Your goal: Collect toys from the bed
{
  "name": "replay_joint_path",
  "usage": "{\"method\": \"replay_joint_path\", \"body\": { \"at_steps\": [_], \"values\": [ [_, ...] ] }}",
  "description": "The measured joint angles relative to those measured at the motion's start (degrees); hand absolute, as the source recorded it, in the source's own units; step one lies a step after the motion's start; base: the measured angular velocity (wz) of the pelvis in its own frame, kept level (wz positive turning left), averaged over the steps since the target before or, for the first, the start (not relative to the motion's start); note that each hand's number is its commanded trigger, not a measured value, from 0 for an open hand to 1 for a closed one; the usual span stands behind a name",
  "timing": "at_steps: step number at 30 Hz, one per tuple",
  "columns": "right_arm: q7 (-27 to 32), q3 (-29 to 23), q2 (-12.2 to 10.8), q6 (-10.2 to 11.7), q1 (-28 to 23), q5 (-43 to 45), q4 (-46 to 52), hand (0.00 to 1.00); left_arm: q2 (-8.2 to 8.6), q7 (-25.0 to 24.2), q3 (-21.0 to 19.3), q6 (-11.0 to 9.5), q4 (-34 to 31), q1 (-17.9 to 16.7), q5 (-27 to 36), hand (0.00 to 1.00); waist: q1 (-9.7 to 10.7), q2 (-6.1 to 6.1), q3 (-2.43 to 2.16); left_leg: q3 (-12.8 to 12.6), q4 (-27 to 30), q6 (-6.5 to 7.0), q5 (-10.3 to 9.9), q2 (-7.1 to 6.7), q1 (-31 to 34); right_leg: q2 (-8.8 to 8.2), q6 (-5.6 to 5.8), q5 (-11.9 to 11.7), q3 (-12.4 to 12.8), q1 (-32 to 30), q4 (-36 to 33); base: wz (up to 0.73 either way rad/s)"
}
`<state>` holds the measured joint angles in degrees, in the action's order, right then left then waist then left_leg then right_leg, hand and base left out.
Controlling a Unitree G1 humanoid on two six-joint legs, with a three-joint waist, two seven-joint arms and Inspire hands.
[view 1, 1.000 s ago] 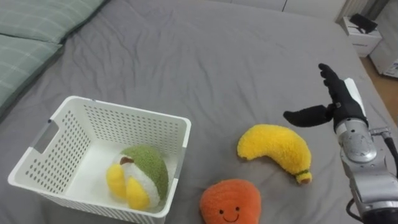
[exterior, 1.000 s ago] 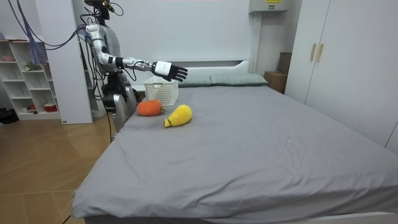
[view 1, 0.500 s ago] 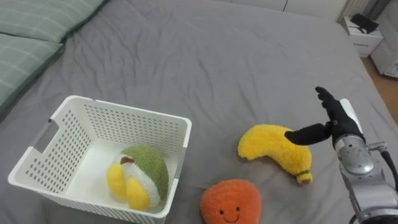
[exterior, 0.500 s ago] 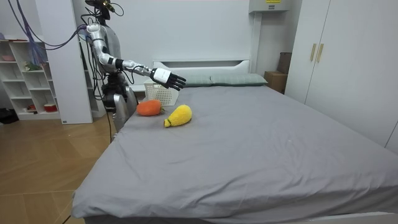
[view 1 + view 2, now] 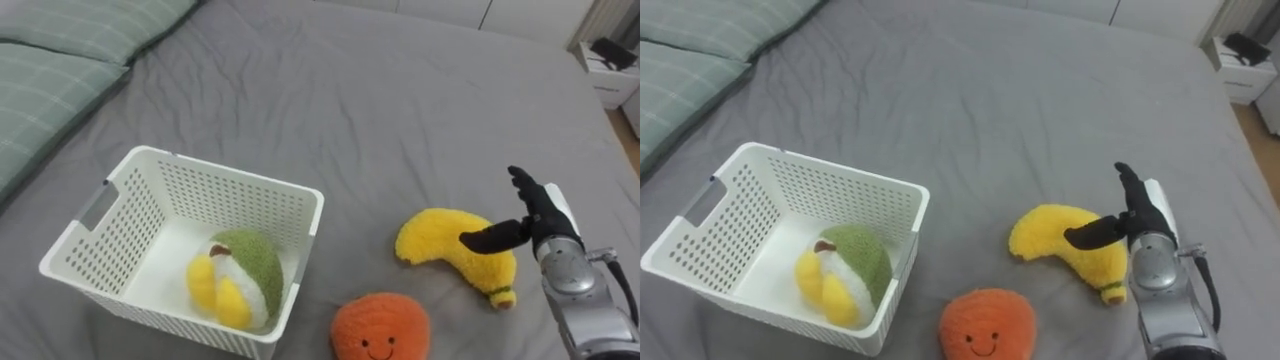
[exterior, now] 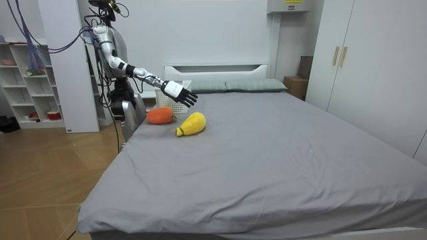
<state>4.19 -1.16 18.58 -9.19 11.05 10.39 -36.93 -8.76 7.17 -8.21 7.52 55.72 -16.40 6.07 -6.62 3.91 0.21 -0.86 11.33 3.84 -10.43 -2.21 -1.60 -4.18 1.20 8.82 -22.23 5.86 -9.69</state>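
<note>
Extending from 4 o'clock, your right hand (image 5: 541, 214) hangs spread wide, fingers straight, grasping nothing, thumb over the yellow banana toy (image 5: 447, 247); contact unclear. That toy lies on the grey bed (image 5: 380, 90), 3 o'clock of the white basket (image 5: 240, 205). At its 7 o'clock: orange toy (image 5: 380, 325). Inside basket: green-and-yellow toy (image 5: 245, 280).
</note>
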Motion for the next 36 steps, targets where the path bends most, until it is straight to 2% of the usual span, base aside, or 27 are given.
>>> {"method": "replay_joint_path", "body": {
  "at_steps": [6, 9, 11, 14, 18, 19, 22, 25, 26, 27, 28, 29, 32, 36],
  "values": [
    [4.47, 0.03, -0.01, 1.20, 0.80, -0.66, -5.99, 0.00, -0.23, 0.33, 1.89, -0.44, 0.02, 0.28, 0.73, 0.00, -0.55, 0.22, 0.08, 1.10, 1.20, 0.08, 0.11, -0.30, 3.28, -0.31, -0.02, 0.00, -1.13, -2.42, -0.41, 0.10],
    [8.16, 0.01, 0.12, 1.73, 5.02, -1.32, -11.55, 0.00, -0.23, 1.01, 2.90, -0.39, 0.62, 1.98, 1.20, 0.00, -1.18, -0.04, 0.18, 1.10, 2.19, 0.14, 0.35, -0.29, 6.81, -0.48, -0.22, -0.11, -1.07, -5.98, -1.44, 0.00],
    [10.70, 0.02, 0.19, 2.39, 9.49, -1.32, -16.70, 0.00, -0.31, 1.21, 2.98, -0.59, 1.62, 4.61, 1.35, 0.00, -1.60, -0.13, 0.27, 1.17, 2.33, 0.20, 0.97, -0.35, 9.79, -0.67, -0.48, -0.33, -1.12, -9.26, -2.11, 0.02],
    [12.64, 1.12, 0.20, 3.74, 12.78, -2.16, -20.39, 0.00, -1.04, 1.20, 5.51, -1.13, 2.43, 6.34, 3.38, 0.00, -1.77, -0.40, 0.43, 1.12, 2.30, 0.23, 1.46, -0.45, 11.87, -0.79, -0.54, -0.50, -1.43, -11.51, -2.07, 0.04],
    [13.82, 2.08, 0.60, 5.69, 15.38, -2.19, -23.44, 0.00, -1.20, 1.20, 6.17, -2.19, 2.93, 7.23, 3.89, 0.00, -1.94, -0.62, 0.54, 1.31, 2.38, 0.14, 1.56, -0.47, 14.23, -0.76, -0.54, -0.50, -1.52, -13.80, -2.05, 0.04],
    [14.12, 2.36, 1.08, 6.25, 15.47, -2.19, -23.79, 0.00, -1.21, 1.22, 6.36, -2.72, 3.45, 7.62, 5.01, 0.00, -2.07, -0.74, 0.65, 1.42, 2.42, 0.13, 1.57, -0.48, 14.81, -0.75, -0.54, -0.50, -1.59, -14.26, -1.97, 0.06],
    [14.40, 3.49, 1.99, 7.42, 17.04, -2.24, -27.50, 0.00, -1.24, 1.22, 7.91, -2.97, 4.56, 9.05, 8.37, 0.00, -2.05, -1.41, 1.41, 1.50, 2.35, 0.13, 1.57, -0.51, 15.26, -0.75, -0.53, -0.49, -1.66, -14.69, -1.87, 0.03],
    [14.32, 4.49, 2.25, 7.63, 17.07, -2.08, -27.90, 0.00, -1.34, 1.17, 7.92, -3.46, 5.19, 10.38, 9.30, 0.00, -2.49, -1.41, 1.43, 1.05, 2.30, 0.12, 1.57, -0.40, 16.41, -0.73, -0.53, -0.49, -1.31, -16.13, -1.90, -0.07],
    [14.32, 4.53, 2.43, 7.88, 17.07, -2.05, -27.92, 0.07, -1.34, 1.14, 7.92, -3.90, 5.52, 10.83, 9.57, 0.00, -2.62, -1.41, 1.43, 1.04, 2.30, 0.12, 1.58, -0.38, 16.87, -0.76, -0.53, -0.49, -1.13, -16.70, -1.93, -0.11],
    [14.32, 4.53, 2.58, 7.96, 17.07, -2.04, -27.92, 0.43, -1.34, 1.14, 7.92, -4.16, 5.76, 11.19, 9.52, 0.00, -2.72, -1.41, 1.43, 1.02, 2.29, 0.11, 1.58, -0.37, 17.04, -0.76, -0.53, -0.49, -1.04, -16.94, -1.98, -0.08],
    [14.32, 4.55, 2.90, 7.97, 17.07, -2.06, -28.18, 0.52, -1.38, 1.14, 7.92, -4.26, 6.18, 11.98, 9.46, 0.00, -3.01, -1.39, 1.45, 0.94, 2.19, 0.11, 1.58, -0.38, 17.16, -0.76, -0.53, -0.49, -0.76, -17.14, -1.97, -0.07],
    [14.33, 4.65, 3.15, 7.97, 17.07, -2.06, -28.48, 1.00, -1.40, 1.14, 7.93, -4.57, 6.22, 12.11, 9.47, 0.00, -3.22, -1.37, 1.46, 0.84, 2.18, 0.11, 1.59, -0.39, 17.09, -0.77, -0.53, -0.49, -0.58, -17.15, -1.98, -0.05],
    [14.34, 5.66, 4.45, 8.62, 17.20, -2.13, -30.15, 1.00, -1.71, 1.07, 8.75, -5.43, 6.24, 12.13, 9.64, 0.00, -3.77, -1.14, 1.62, 0.62, 2.07, 0.11, 1.58, -0.39, 17.06, -0.78, -0.53, -0.49, 0.05, -17.28, -1.96, -0.04],
    [14.49, 6.72, 6.20, 8.62, 17.21, -2.08, -30.55, 1.00, -1.85, 0.46, 9.74, -5.36, 6.34, 12.42, 10.09, 0.00, -4.44, -1.11, 1.73, 0.16, 2.20, 0.12, 1.59, -0.30, 18.01, -0.85, -0.56, -0.51, 0.31, -18.35, -2.00, -0.06]
  ]
}}
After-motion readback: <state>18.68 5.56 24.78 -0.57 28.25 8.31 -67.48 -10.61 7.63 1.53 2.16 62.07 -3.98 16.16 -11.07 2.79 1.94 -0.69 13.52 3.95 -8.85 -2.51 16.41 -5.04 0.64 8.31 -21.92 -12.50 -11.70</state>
